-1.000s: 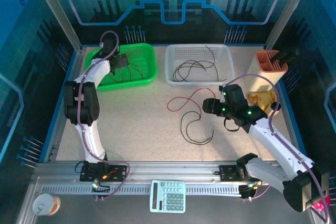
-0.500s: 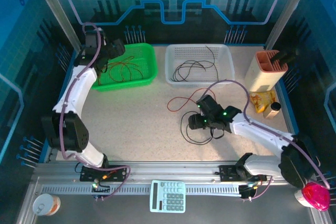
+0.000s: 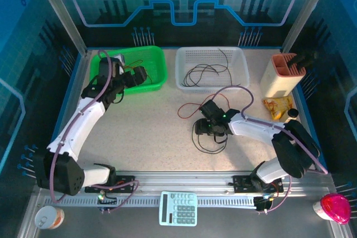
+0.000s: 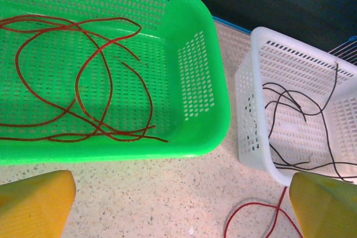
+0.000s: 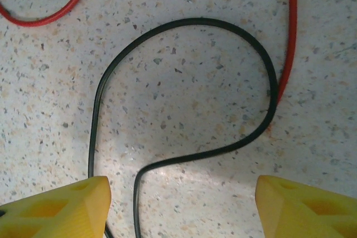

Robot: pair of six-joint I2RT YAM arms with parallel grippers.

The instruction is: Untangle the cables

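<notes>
On the speckled table (image 3: 150, 129) the left gripper (image 3: 136, 76) hangs at the near edge of the green basket (image 3: 153, 59), while the right gripper (image 3: 202, 129) is low over a black cable (image 3: 211, 150) and a red cable (image 3: 195, 106), in front of the white basket (image 3: 241, 62) which holds black cables (image 3: 202, 73).

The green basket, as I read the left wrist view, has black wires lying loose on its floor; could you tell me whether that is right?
Not quite: lying loose on the floor of the green basket are red wires, not black ones, as the left wrist view shows. The black wires lie in the white basket beside it.
</notes>
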